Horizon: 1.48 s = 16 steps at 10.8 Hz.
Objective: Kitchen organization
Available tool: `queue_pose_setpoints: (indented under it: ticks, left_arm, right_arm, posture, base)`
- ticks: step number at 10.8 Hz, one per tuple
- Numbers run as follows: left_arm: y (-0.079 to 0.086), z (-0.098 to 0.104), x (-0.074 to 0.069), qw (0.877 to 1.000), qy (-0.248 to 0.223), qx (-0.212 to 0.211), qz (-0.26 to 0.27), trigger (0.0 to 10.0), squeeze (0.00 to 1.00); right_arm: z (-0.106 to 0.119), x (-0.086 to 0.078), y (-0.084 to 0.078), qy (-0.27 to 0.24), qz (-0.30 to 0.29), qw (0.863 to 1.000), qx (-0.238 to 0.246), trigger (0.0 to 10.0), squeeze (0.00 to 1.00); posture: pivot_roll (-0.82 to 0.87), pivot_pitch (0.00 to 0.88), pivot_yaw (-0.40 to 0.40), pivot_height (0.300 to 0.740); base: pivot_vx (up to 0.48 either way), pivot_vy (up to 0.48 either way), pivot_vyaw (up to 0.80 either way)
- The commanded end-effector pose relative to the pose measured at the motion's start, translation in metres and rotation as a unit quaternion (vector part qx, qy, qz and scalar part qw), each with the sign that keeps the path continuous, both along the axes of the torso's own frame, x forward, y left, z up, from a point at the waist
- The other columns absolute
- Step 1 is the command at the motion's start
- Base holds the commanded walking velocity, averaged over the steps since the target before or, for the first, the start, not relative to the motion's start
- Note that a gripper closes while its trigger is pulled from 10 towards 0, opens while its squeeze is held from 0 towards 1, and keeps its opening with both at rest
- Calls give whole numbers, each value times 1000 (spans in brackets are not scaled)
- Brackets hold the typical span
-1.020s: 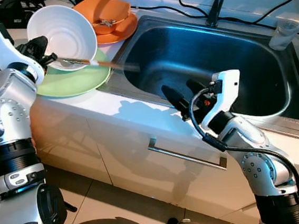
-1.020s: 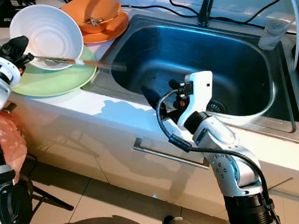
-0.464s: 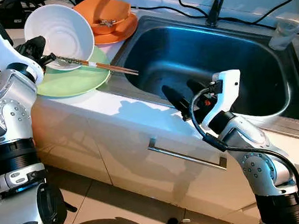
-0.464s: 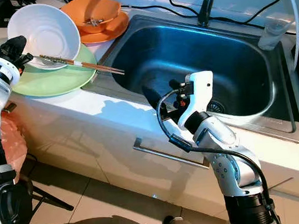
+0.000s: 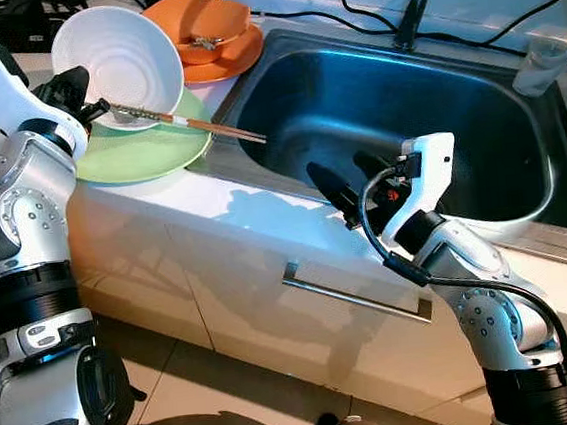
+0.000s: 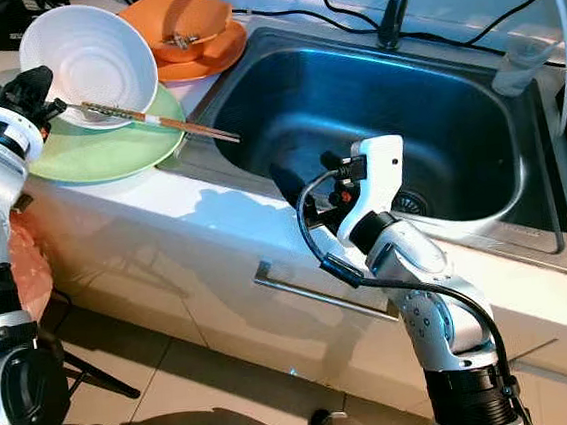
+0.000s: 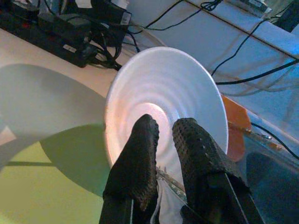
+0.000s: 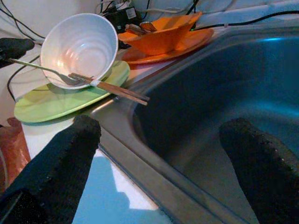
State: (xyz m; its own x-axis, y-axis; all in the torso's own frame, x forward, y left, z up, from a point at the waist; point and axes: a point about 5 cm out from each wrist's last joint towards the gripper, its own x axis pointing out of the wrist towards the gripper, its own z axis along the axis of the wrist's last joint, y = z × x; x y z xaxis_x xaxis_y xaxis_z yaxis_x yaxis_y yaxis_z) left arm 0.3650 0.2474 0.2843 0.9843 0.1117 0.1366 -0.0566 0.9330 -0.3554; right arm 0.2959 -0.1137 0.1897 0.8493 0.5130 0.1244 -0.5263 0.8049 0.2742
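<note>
Left eye view: left claw [image 5: 80, 99] grips fork and chopsticks in front of tilted white bowl [image 5: 128, 57]; right claw [image 5: 347, 191] gapes empty; no legible writing.

Bowl [image 5: 123, 57] on plate [image 5: 132, 152] — left of sink [image 5: 396, 131]

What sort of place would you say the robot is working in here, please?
Most likely a home kitchen: a steel sink set in a white counter, with a white bowl, green plate and orange dishes beside it.
</note>
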Motion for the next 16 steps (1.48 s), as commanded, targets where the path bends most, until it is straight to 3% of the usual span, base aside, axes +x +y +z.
queue_pose_setpoints:
  ticks: [1,4,11,14,16]
  left_arm:
    - [-7,16,0,999,-31,12,-9,118,0]
    - [-15,32,-2,997,-70,28,-23,0,0]
    - [-17,35,-1,996,-82,30,-27,0,0]
    - [-37,36,-4,990,-116,64,-55,0,0]
    - [-61,35,-8,982,-149,81,-80,0,0]
  right_arm:
    - [6,2,-3,-16,-7,1000,-4,10000,1000]
    - [6,2,-3,-18,-8,1000,-4,10000,1000]
    - [5,2,-2,-19,-8,1000,-2,10000,1000]
    - [5,2,-1,-20,-8,1000,0,10000,1000]
    - [6,2,-1,-19,-9,1000,7,10000,1000]
  posture:
    - [-96,117,-61,740]
    - [-94,113,-61,740]
    - [-93,111,-56,740]
    - [-91,109,-56,740]
    - [-92,108,-56,740]
  base:
    - [0,0,0]
    - [0,0,0]
    - [0,0,0]
    - [0,0,0]
    - [0,0,0]
